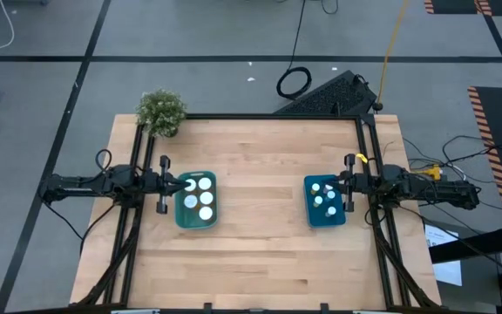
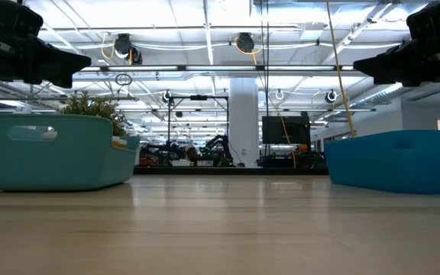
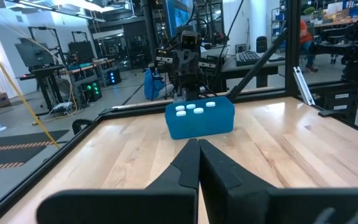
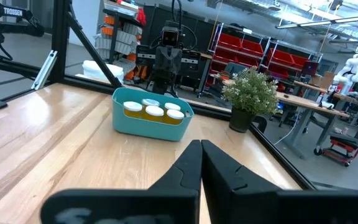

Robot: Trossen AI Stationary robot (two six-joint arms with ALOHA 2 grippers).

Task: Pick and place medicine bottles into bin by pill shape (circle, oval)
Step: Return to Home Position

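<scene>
Sorting looked done: white-capped medicine bottles [image 1: 198, 196] sat in the teal plastic bin [image 1: 181, 217] at 9 o'clock and blue plastic bin [image 1: 310, 215] at 3 o'clock, wooden worktop [image 1: 255, 235] bare, left pincer [image 3: 198, 147] and right pincer [image 4: 201, 146] both closed, empty.

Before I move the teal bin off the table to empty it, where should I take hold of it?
Probably by a short end wall of the teal bin, at the cutout handle the low view shows near its rim. Come from the outer end, level with the table. White-capped bottles fill the inside, so gripping the rim from above would crowd them. The left gripper hangs at one end, shut.
</scene>
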